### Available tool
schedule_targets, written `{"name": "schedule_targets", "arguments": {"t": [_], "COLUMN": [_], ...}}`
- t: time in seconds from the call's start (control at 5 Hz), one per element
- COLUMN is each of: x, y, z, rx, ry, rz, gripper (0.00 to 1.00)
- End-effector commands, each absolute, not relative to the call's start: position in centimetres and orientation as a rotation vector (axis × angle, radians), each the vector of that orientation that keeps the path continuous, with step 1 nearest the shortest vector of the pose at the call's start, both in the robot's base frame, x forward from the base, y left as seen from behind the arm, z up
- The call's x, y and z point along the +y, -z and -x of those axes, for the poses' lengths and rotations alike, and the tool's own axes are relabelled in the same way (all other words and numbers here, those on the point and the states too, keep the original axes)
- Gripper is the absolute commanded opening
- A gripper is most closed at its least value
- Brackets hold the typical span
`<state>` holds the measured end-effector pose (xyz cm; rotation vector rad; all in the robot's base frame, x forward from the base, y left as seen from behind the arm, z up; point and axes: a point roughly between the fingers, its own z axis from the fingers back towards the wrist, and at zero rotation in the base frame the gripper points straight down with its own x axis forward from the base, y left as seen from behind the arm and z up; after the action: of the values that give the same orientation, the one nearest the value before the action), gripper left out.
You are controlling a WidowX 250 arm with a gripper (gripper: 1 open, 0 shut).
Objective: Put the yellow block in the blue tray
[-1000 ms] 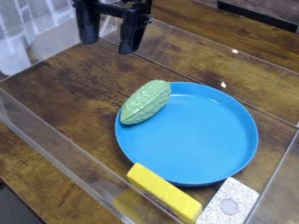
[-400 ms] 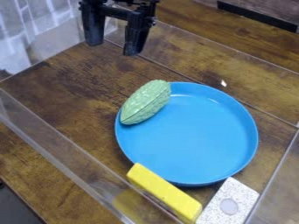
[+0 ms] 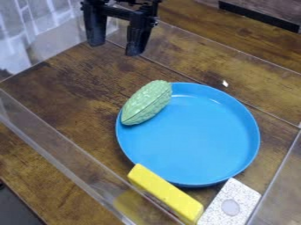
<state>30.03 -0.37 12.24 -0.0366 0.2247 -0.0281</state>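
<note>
Yellow block (image 3: 166,192) is seen at seven o'clock of the blue tray (image 3: 188,134), beside its rim. The gripper (image 3: 118,37), open at eleven o'clock, should be brought above it and aligned across its narrow width.

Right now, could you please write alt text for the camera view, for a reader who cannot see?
A bright yellow rectangular block lies beside the near edge of a round blue plastic tray. A green textured oval rests on the tray's rim; the black open gripper is at the top.
</note>
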Motion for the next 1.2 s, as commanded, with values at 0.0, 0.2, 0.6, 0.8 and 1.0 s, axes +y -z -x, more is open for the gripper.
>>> {"name": "schedule_targets", "arguments": {"t": [0.0, 0.2, 0.6, 0.8, 1.0], "x": [-1.4, -2.2, -5.6, -7.9, -8.7], "y": [-12.7, -11.8, -10.9, -10.0, -8.8], "z": [-30.1, -29.7, -27.3, -25.7, -25.7], "rx": [0.195, 0.21, 0.198, 0.161, 0.128], "ry": [0.061, 0.086, 0.25, 0.379, 0.403], "rz": [0.036, 0.04, 0.04, 0.03, 0.024], "gripper": [1.0, 1.0, 1.0, 1.0, 1.0]}}
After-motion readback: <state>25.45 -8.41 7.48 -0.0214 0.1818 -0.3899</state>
